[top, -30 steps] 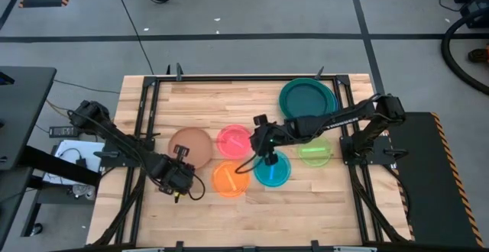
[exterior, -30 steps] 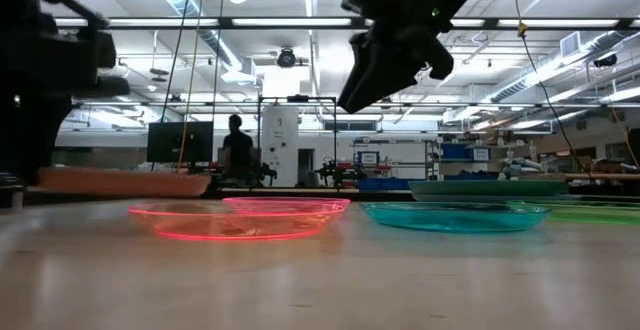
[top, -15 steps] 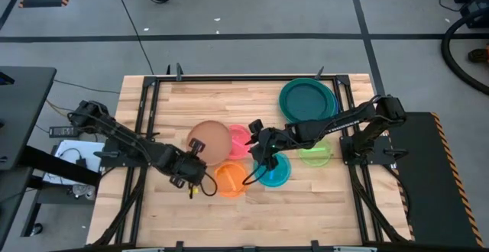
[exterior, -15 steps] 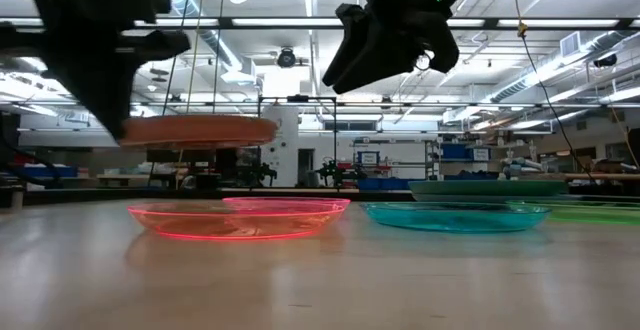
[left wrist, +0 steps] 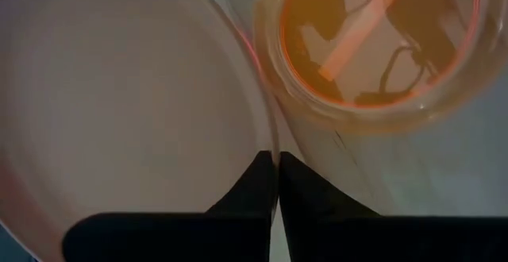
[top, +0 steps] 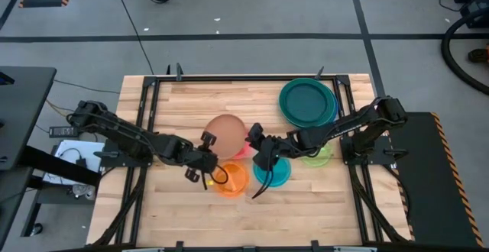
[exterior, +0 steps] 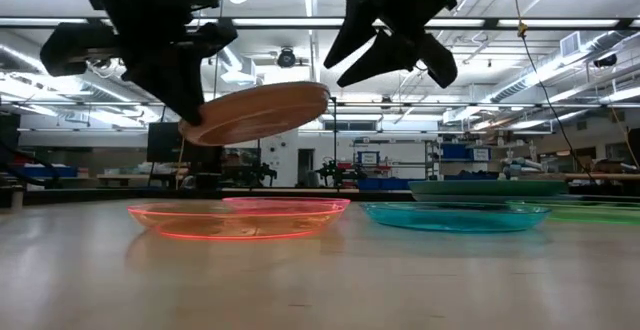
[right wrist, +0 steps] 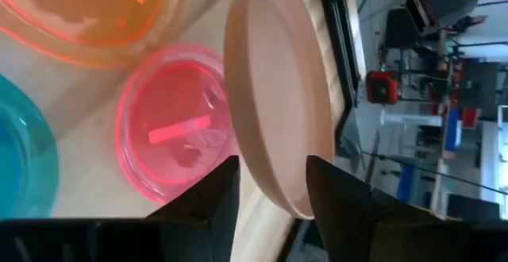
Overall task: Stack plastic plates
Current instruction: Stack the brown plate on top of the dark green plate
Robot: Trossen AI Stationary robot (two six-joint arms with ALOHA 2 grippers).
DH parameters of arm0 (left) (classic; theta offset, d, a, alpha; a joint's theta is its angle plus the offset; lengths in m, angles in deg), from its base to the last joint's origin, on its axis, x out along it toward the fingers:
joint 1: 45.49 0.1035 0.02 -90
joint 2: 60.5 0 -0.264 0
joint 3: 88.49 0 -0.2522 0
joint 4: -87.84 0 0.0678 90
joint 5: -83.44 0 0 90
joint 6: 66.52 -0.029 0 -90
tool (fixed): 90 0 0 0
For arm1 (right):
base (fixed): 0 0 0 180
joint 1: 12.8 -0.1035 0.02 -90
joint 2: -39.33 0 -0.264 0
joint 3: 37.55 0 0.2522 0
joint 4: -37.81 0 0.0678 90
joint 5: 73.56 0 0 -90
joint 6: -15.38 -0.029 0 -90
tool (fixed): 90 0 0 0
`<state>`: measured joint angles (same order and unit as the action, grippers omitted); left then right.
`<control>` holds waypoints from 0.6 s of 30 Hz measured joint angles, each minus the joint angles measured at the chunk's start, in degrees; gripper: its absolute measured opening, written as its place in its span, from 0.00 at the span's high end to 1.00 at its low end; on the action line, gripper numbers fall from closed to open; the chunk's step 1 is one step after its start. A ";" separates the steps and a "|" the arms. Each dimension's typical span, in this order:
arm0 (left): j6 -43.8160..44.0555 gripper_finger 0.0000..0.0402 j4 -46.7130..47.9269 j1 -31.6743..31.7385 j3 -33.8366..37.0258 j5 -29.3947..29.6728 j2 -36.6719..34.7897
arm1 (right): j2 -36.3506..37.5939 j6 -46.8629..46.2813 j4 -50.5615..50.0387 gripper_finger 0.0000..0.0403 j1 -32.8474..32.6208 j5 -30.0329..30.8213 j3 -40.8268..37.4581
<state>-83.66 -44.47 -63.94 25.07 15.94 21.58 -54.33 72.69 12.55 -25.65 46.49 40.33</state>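
Note:
My left gripper (top: pixel 209 140) is shut on a brown plate (top: pixel 227 130), which hangs tilted above the pink plate (top: pixel 244 150). My right gripper (top: pixel 254 145) is open at the brown plate's right edge. In the right wrist view its fingers stand on either side of that edge (right wrist: pixel 286 175); I cannot tell whether they touch it. The orange plate (top: pixel 231 180), cyan plate (top: pixel 273 172) and green plate (top: pixel 315 155) lie flat on the table. A large teal plate (top: pixel 306 101) rests on a blue one at the far right. My left gripper pinches the brown plate's rim (left wrist: pixel 268 139) between its two fingers, on the plate's near left side. The fingers come from the table's left, slanting down. The plate (exterior: pixel 258 112) is lifted clear and tilted, its free right edge higher than the held one.
The wooden table (top: pixel 176 103) has a black frame along its edges. Bare wood lies along the far left and along the near edge. Beyond the table the low view shows a workshop with benches and a person far off.
My left gripper has carried the brown plate up off the table's left part and toward the right, over the pink plate. The plate was level and now tips with its right edge up. My right gripper has rolled about its own axis above the cyan plate.

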 joint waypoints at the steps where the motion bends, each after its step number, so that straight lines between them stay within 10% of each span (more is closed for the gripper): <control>1: 0.05 0.96 -0.24 0.03 -0.02 0.00 -0.16 | 0.00 -0.04 0.15 0.59 -0.07 0.59 -0.01; 18: -0.03 0.96 -0.03 1.39 -7.48 -0.20 -0.34 | 0.04 6.39 7.04 0.47 -1.49 3.10 0.07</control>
<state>-83.69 -44.50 -62.55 17.59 15.74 21.24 -54.29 79.08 19.59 -27.14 49.59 40.39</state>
